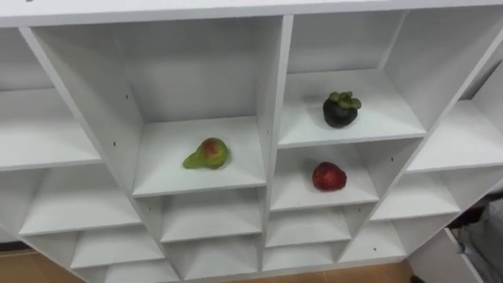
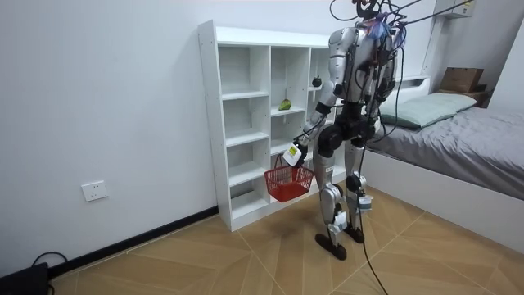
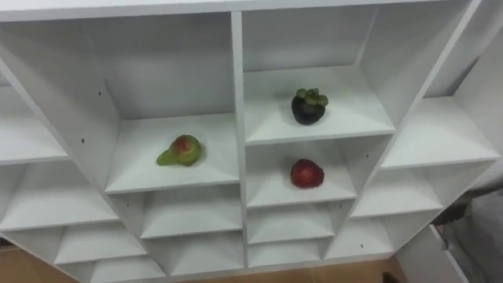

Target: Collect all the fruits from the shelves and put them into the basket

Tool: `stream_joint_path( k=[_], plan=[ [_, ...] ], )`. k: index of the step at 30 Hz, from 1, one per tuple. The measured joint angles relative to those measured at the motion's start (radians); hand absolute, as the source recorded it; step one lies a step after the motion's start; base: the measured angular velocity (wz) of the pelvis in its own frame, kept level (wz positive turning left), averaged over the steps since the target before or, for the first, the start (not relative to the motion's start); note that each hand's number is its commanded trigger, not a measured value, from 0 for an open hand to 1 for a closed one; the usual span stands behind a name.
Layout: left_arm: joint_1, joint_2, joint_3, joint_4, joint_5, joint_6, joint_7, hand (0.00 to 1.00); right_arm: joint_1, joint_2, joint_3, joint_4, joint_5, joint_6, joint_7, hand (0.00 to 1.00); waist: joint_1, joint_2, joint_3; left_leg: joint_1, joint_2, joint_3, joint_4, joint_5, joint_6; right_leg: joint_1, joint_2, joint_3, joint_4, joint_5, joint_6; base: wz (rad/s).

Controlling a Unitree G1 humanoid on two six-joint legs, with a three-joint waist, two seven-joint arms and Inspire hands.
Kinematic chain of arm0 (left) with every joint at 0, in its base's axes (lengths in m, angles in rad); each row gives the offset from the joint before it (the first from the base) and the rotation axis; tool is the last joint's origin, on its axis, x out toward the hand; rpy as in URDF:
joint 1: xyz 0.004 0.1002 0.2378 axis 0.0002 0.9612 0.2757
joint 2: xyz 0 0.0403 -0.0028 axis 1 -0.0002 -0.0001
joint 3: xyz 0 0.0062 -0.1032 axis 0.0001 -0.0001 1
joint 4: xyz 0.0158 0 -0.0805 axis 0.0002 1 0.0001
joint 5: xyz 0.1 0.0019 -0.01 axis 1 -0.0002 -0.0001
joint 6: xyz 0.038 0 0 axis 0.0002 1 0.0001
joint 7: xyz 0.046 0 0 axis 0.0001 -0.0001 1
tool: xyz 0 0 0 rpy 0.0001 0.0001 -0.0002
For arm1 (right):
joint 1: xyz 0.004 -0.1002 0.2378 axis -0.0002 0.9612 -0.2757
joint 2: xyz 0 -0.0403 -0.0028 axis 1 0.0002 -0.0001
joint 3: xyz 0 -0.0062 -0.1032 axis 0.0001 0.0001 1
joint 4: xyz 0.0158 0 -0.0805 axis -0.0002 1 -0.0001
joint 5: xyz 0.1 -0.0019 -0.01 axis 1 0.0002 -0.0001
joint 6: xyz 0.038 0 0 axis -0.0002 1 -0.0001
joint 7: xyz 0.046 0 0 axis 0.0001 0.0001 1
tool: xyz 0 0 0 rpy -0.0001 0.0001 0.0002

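From the room view I see the robot standing right at the white closet (image 2: 246,123), right of frame centre. Its left hand (image 2: 293,153) hangs low, fingers curled around the handle of the red basket (image 2: 288,183), which dangles beside the lower shelves. Through the head camera, three fruits remain on the shelves: a green-red pear (image 1: 207,153) at centre, a dark mangosteen (image 1: 341,109) in the upper right, and a red fruit (image 1: 328,176) one compartment below it.

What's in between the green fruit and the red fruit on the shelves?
A white upright divider board stands between the green fruit and the red fruit, which lie in neighbouring compartments, as the left eye view shows.
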Motion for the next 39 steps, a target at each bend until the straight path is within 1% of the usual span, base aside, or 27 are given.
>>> stream_joint_path(
  k=[1, 2, 3, 4, 5, 6, 8, 9, 11, 12, 13, 15, 21, 24, 28, 30, 34, 39],
  plan=[
    [0.001, 0.0, 0.0, 0.0, 0.004, -0.008, 0.0, 1.0, 0.005, 0.001, 0.002, -0.033, -0.041, -0.002, -0.02, 0.0, 0.004, 0.0, 0.0003, 0.0, 0.0, 0.005, 0.0, 0.0, 0.0, -0.002, 0.0, 0.002, 0.002, 0.0, 0.0, -0.19],
    [0.005, 0.0, 0.001, 0.0, 0.007, -0.022, 0.0, 1.0, 0.008, 0.0, 0.017, -0.104, -0.138, -0.007, -0.061, 0.0, 0.01, 0.0, 0.0004, -0.003, 0.001, 0.013, 0.0, 0.0, 0.0, -0.012, 0.001, 0.005, 0.014, -0.002, -0.001, -0.19],
    [0.006, 0.0, 0.001, 0.002, 0.007, -0.026, 0.003, 1.0, 0.007, 0.0, 0.031, -0.162, -0.233, -0.025, -0.096, 0.0, 0.011, -0.002, 0.0004, -0.01, 0.002, 0.012, 0.001, 0.0, 0.0, -0.017, 0.001, 0.005, 0.017, -0.002, -0.002, -0.14],
    [0.005, -0.001, 0.001, 0.002, 0.008, -0.026, 0.008, 1.0, 0.007, 0.0, 0.032, -0.194, -0.269, -0.03, -0.113, 0.0, 0.013, -0.003, 0.001, -0.012, 0.002, 0.013, 0.001, 0.0, 0.0, -0.021, 0.001, 0.004, 0.018, -0.001, -0.002, -0.04],
    [0.0, -0.002, -0.001, 0.002, 0.009, -0.026, 0.012, 1.0, 0.005, 0.001, 0.037, -0.264, -0.332, -0.038, -0.157, 0.0, 0.02, -0.005, -0.0006, -0.016, 0.001, 0.014, 0.002, 0.0, 0.0, -0.032, 0.001, 0.004, 0.021, -0.001, -0.002, 0.0],
    [0.001, 0.0, -0.009, 0.001, 0.009, -0.027, 0.017, 1.0, 0.001, 0.0, 0.047, -0.322, -0.39, -0.057, -0.198, 0.0, 0.026, -0.007, -0.0012, -0.017, 0.001, 0.014, 0.004, 0.0, 0.0, -0.033, 0.001, 0.002, 0.02, -0.001, -0.002, 0.0],
    [0.003, 0.004, -0.036, -0.003, 0.005, -0.03, 0.02, 1.0, 0.001, 0.0, 0.069, -0.404, -0.456, -0.084, -0.252, 0.0, 0.032, -0.009, -0.0024, -0.017, 0.001, 0.011, 0.004, 0.0, 0.0, -0.032, 0.001, 0.0, 0.017, -0.001, -0.002, 0.06],
    [0.007, 0.004, -0.042, -0.003, 0.008, -0.033, 0.021, 1.0, -0.002, 0.0, 0.085, -0.44, -0.495, -0.103, -0.277, 0.0, 0.035, -0.01, -0.0031, -0.018, 0.001, 0.009, 0.004, 0.0, 0.0, -0.032, 0.002, -0.001, 0.016, -0.001, -0.002, 0.07],
    [0.013, 0.004, -0.043, -0.003, 0.008, -0.036, 0.026, 1.0, -0.008, 0.0, 0.108, -0.465, -0.548, -0.122, -0.307, 0.0, 0.037, -0.014, -0.0051, -0.018, 0.002, 0.006, 0.004, 0.001, 0.0, -0.03, 0.002, -0.001, 0.015, -0.001, -0.002, 0.06],
    [0.016, 0.004, -0.043, -0.003, 0.01, -0.037, 0.034, 1.0, -0.011, 0.001, 0.119, -0.468, -0.59, -0.13, -0.325, 0.0, 0.039, -0.018, -0.0053, -0.018, 0.002, 0.005, 0.004, 0.001, 0.0, -0.03, 0.002, 0.0, 0.016, -0.001, -0.002, 0.0],
    [0.017, 0.003, -0.042, -0.002, 0.01, -0.038, 0.036, 1.0, -0.01, 0.001, 0.124, -0.474, -0.608, -0.13, -0.333, 0.0, 0.041, -0.019, -0.0049, -0.018, 0.002, 0.004, 0.003, 0.001, 0.0, -0.03, 0.003, 0.0, 0.017, -0.001, -0.002, 0.0],
    [0.015, 0.003, -0.042, 0.004, 0.011, -0.047, 0.038, 1.0, -0.009, 0.001, 0.128, -0.529, -0.656, -0.135, -0.364, 0.0, 0.053, -0.017, -0.0029, -0.024, 0.002, 0.001, 0.002, 0.001, 0.0, -0.032, 0.001, -0.002, 0.02, -0.001, -0.002, -0.02],
    [0.011, 0.004, -0.042, 0.008, 0.017, -0.057, 0.054, 1.0, -0.009, 0.001, 0.138, -0.634, -0.78, -0.182, -0.393, 0.0, 0.059, -0.009, 0.0011, -0.033, 0.002, 0.001, 0.003, 0.001, 0.0, -0.037, 0.001, -0.004, 0.02, -0.001, -0.002, 0.0],
    [0.01, 0.004, -0.042, 0.008, 0.018, -0.057, 0.054, 1.0, -0.009, -0.001, 0.162, -0.699, -0.804, -0.192, -0.399, 0.0, 0.064, -0.004, 0.0008, -0.033, 0.002, 0.001, 0.001, 0.001, 0.0, -0.038, 0.002, -0.006, 0.021, -0.001, -0.002, 0.0],
    [0.01, 0.006, -0.042, 0.008, 0.022, -0.061, 0.055, 1.0, -0.009, -0.007, 0.19, -0.741, -0.838, -0.194, -0.399, 0.0, 0.067, -0.003, 0.0004, -0.03, 0.002, 0.001, 0.001, 0.001, 0.0, -0.037, 0.002, -0.007, 0.022, -0.001, -0.002, 0.0],
    [0.007, 0.006, -0.042, 0.009, 0.04, -0.062, 0.055, 1.0, -0.01, -0.009, 0.196, -0.754, -0.864, -0.194, -0.4, 0.0, 0.077, -0.003, 0.0003, -0.027, 0.002, 0.001, 0.002, 0.001, 0.0, -0.037, 0.001, -0.009, 0.027, -0.001, -0.002, 0.0],
    [0.002, 0.006, -0.042, 0.012, 0.04, -0.062, 0.055, 1.0, -0.01, -0.017, 0.205, -0.78, -0.919, -0.195, -0.402, 0.0, 0.085, -0.006, -0.0008, -0.023, 0.003, 0.0, 0.005, 0.001, 0.0, -0.036, 0.0, -0.011, 0.028, -0.001, -0.002, 0.0],
    [0.004, 0.005, -0.042, 0.02, 0.04, -0.061, 0.055, 1.0, -0.009, -0.025, 0.217, -0.84, -0.933, -0.195, -0.4, 0.0, 0.087, -0.007, -0.0006, -0.03, 0.006, 0.0, 0.014, 0.001, 0.0, -0.041, -0.001, -0.011, 0.03, -0.001, -0.002, 0.0]
  ],
)
